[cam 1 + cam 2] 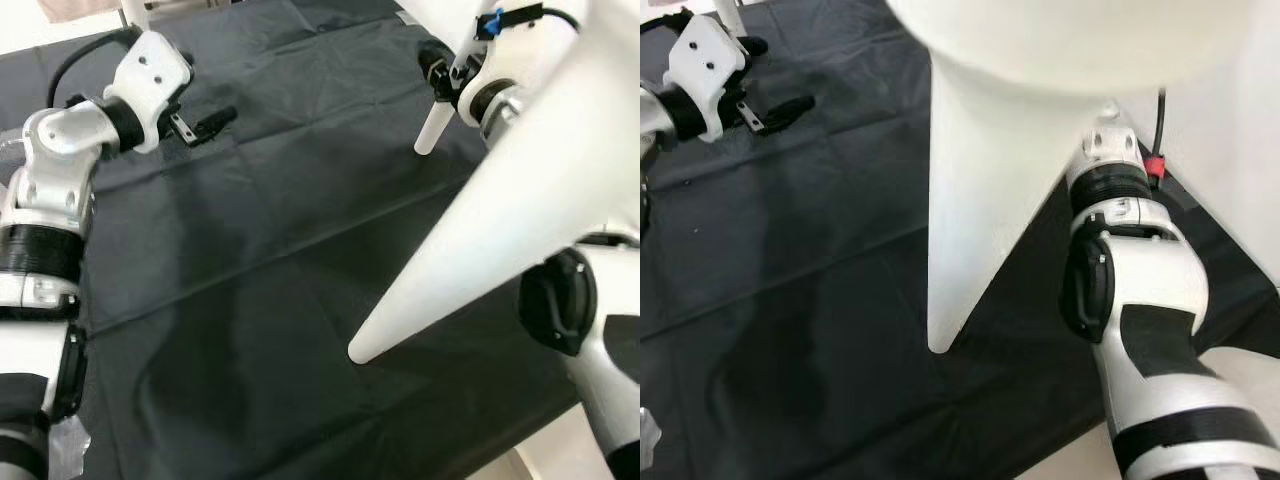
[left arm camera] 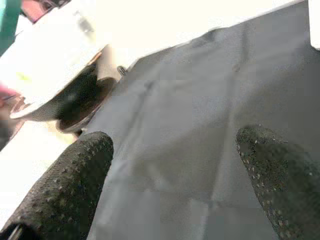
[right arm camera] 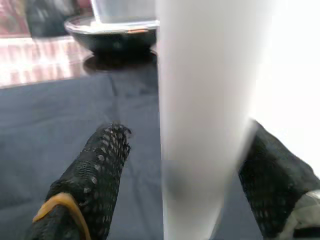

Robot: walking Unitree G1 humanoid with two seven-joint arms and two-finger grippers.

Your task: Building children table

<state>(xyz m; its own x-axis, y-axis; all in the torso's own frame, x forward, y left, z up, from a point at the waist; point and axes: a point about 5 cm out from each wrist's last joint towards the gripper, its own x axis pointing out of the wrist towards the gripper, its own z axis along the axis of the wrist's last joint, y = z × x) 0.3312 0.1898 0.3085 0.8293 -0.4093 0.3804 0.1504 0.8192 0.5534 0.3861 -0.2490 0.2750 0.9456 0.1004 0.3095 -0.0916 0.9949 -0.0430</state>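
White table leg stands mid-frame between the right gripper's spread fingers, not clamped. Left gripper hovers released, upper left, over dark cloth. Best keep that leg steady.

A matt black cloth, thin and creased with fold lines, covers the surface. The white table leg looks smooth, with a soft satin sheen. The left gripper has fingers covered in black, dotted, knit fabric. The robot's arm shells are glossy white plastic.
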